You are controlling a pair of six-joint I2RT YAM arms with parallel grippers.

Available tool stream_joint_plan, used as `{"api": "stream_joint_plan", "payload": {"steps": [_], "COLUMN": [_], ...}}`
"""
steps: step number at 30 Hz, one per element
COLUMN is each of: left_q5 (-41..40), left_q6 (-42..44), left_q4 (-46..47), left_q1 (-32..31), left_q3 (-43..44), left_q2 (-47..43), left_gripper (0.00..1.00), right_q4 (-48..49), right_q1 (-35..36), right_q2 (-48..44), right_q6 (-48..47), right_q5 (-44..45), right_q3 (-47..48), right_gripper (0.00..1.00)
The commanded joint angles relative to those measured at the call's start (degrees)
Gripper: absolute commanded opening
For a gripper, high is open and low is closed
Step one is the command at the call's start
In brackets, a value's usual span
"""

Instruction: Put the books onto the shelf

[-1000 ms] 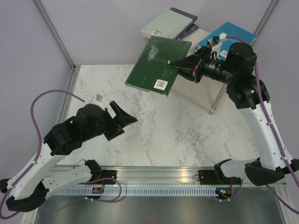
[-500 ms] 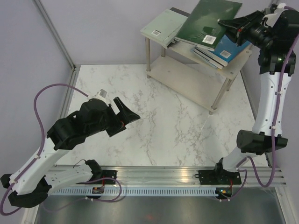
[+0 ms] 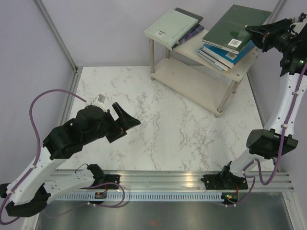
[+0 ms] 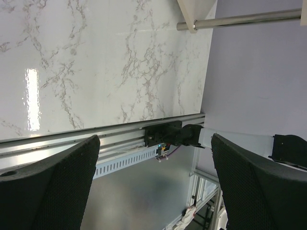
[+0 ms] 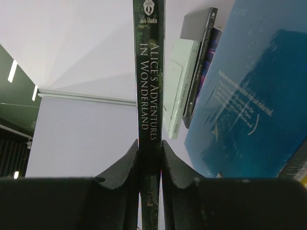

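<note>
Top view, upper right: our right gripper (image 3: 249, 32) pinches the green book (image 3: 234, 25) atop the shelf (image 3: 192, 80); our left gripper (image 3: 125, 123) spreads wide.

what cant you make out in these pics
- Right stack, top view: the dark green book covers it; only edges show, so no count.
- Whether that book rests on the stack or hangs just above: unclear in top and right wrist views.
- Books under the pale mint book, top view: mostly covered by it.
- Barcode stickers, top view: too small to read.
- Shelf, left wrist view: cut off by the top edge.
</note>
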Motion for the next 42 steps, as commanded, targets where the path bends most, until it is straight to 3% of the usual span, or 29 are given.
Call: {"api": "stream_joint_plan", "payload": {"steps": [1, 9, 20, 21, 22, 23, 27, 28, 42], "left_q5": [-2.1, -1.3, -2.4, -2.3, -2.2, -2.1, -2.0, -2.1, -1.7], "left_q6": [1.6, 1.1, -0.4, -0.3, 0.0, 0.1, 0.5, 0.5, 1.1], "left_q4": [0.2, -1.0, -3.6, -3.6, -3.5, -3.6, -3.7, -3.7, -3.7], "left_q1": [0.3, 0.3, 0.3, 0.3, 0.3, 0.3, 0.3, 0.3, 0.3], "left_q3": [-0.6, -1.1, -2.2, -2.2, -2.0, -1.9, -1.3, -1.2, -1.4], "left_q2": [-0.8, -2.7, -5.9, -5.9, -5.9, -5.7, -5.2, -5.1, -4.1], "left_gripper": [0.99, 0.99, 0.98, 0.98, 0.98, 0.98, 0.98, 0.98, 0.99], "right_q4": [4.0, 4.0, 3.8, 3.3, 2.8, 2.4, 0.3, 0.0, -8.5], "right_q1": [-0.3, -1.1, -1.2, -1.2, -1.2, -1.2, -1.3, -1.3, -5.0], "right_q2": [-2.5, -2.8, -6.8, -7.1, -7.3, -7.4, -7.9, -8.0, -9.5], "right_q6": [-1.8, -4.4, -8.7, -9.2, -9.7, -10.5, -12.1, -12.3, -18.4], "right_q5": [-0.7, 4.3, 4.7, 4.6, 4.5, 4.4, 5.0, 5.1, 6.1], "right_q3": [-1.9, -5.4, -14.2, -15.0, -15.6, -16.5, -17.1, -17.0, -20.3], "right_gripper": [0.00, 0.00, 0.02, 0.08, 0.26, 0.35, 0.59, 0.98, 0.98]}}
